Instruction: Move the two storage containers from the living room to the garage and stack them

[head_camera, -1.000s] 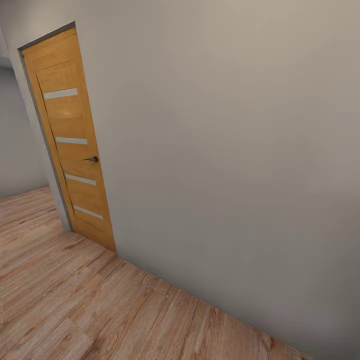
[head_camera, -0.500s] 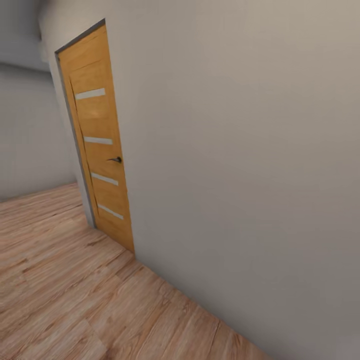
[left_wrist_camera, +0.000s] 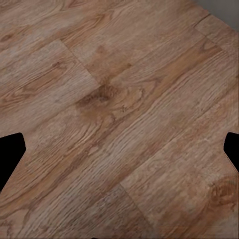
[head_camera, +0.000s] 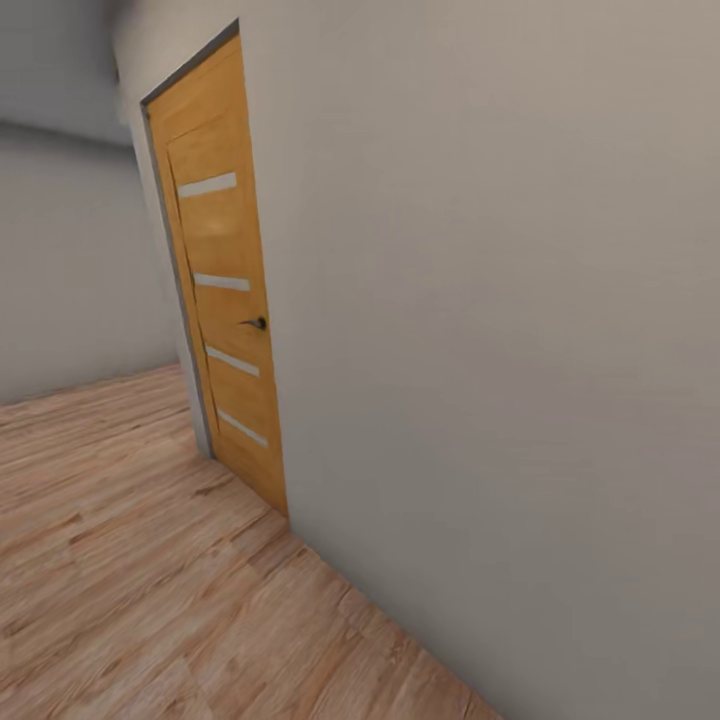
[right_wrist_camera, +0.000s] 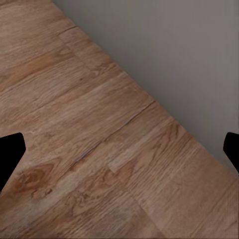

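Note:
The storage containers are out of view, and so is the garage. My left gripper (left_wrist_camera: 119,154) is open over light wood plank flooring (left_wrist_camera: 114,99), its dark fingertips (left_wrist_camera: 10,149) far apart with nothing between them. My right gripper (right_wrist_camera: 119,154) is also open and empty, held above the same plank flooring where it meets a grey wall (right_wrist_camera: 189,55).
A plain grey wall (head_camera: 500,300) runs close along my right side. A shut orange wooden door (head_camera: 225,290) with pale horizontal strips and a dark handle (head_camera: 256,323) is set in it ahead. Wood plank floor (head_camera: 130,560) stretches left towards a far grey wall (head_camera: 70,270).
The whole head view has shifted: the door now sits further right in the picture and more of the far wall and floor shows at left. The camera moved, not the things.

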### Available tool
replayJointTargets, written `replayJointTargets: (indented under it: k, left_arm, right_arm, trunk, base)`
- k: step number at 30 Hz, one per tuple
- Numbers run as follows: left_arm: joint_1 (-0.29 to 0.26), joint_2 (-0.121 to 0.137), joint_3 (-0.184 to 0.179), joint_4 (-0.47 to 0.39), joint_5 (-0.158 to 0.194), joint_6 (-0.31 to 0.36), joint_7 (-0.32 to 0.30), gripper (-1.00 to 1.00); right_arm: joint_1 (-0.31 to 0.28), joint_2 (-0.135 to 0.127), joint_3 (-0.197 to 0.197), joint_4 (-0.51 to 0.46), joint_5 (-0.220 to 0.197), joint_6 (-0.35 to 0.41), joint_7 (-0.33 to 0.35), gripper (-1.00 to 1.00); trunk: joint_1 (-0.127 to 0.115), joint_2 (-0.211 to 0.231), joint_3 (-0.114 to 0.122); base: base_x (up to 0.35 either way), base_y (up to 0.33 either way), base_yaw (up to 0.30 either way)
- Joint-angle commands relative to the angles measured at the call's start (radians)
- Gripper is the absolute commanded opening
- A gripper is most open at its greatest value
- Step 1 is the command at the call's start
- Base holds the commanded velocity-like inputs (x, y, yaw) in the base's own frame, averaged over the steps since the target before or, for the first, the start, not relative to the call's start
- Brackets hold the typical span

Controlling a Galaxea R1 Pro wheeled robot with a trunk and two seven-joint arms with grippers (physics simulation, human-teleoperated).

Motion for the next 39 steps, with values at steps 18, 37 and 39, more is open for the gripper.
replayJointTargets:
  k: [18,37,39]
  left_arm:
    - [-0.001,-0.001,0.007,0.001,-0.003,-0.003,-0.001,1.00]
    - [-0.001,-0.002,0.007,0.001,-0.003,-0.003,-0.001,1.00]
    - [-0.001,-0.002,0.007,0.001,-0.003,-0.003,-0.001,1.00]
  right_arm:
    - [0.000,0.000,0.001,-0.002,0.010,0.000,-0.009,1.00]
    - [0.001,0.000,0.001,-0.002,0.010,0.000,-0.009,1.00]
    - [0.001,0.000,0.001,-0.002,0.010,0.000,-0.009,1.00]
  trunk:
    - [0.001,0.000,-0.019]
    - [0.001,0.000,-0.031]
    - [0.001,0.000,-0.031]
  base:
    - [0.313,0.000,0.167]
    - [0.215,0.009,0.090]
    - [0.096,0.134,0.001]
